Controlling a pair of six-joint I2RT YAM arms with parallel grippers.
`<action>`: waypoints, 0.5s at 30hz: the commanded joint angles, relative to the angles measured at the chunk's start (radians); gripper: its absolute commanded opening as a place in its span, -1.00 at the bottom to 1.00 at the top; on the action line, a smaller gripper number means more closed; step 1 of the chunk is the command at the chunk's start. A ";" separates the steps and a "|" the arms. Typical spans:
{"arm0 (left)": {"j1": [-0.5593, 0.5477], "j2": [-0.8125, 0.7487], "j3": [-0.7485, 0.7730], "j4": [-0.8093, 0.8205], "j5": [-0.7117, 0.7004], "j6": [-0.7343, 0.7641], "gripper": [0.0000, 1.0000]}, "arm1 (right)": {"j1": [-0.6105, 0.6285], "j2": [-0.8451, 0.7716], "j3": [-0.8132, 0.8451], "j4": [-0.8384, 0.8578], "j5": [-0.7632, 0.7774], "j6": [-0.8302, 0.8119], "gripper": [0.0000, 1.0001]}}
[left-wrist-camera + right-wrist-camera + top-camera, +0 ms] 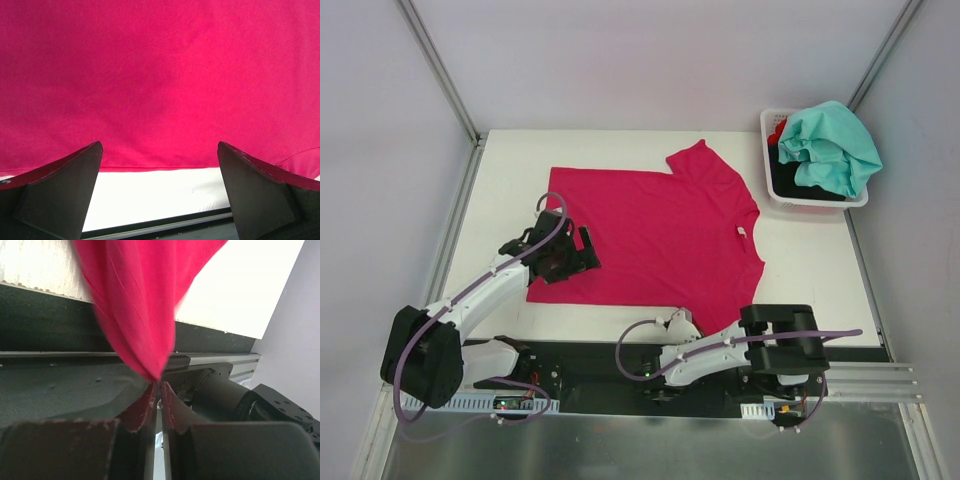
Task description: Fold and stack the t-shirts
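Observer: Magenta t-shirt, location?

Arm: Spread flat mid-table, collar toward the right edge. One fold at the near edge is drawn to a point in my right claw, fingers just starting to open on the cloth.

Observer: Left claw?

Arm: My left claw stands wide apart over the shirt's hem on the left side. Whether it touches the cloth I cannot tell.

Observer: Other shirts?

Arm: Teal t-shirt heaped over a black t-shirt and a red t-shirt in the white basket, far right corner.
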 commanded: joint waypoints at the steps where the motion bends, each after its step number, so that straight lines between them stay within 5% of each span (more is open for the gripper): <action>1: -0.010 -0.040 -0.012 0.011 0.012 0.016 0.98 | 0.010 0.023 0.016 -0.320 -0.030 0.039 -0.61; 6: -0.010 -0.048 -0.012 0.011 0.017 0.018 0.98 | 0.010 0.052 0.069 -0.317 -0.017 0.013 -0.18; 15: -0.010 -0.057 -0.018 0.011 0.020 0.024 0.98 | -0.065 -0.036 0.285 -0.343 0.113 -0.031 -0.05</action>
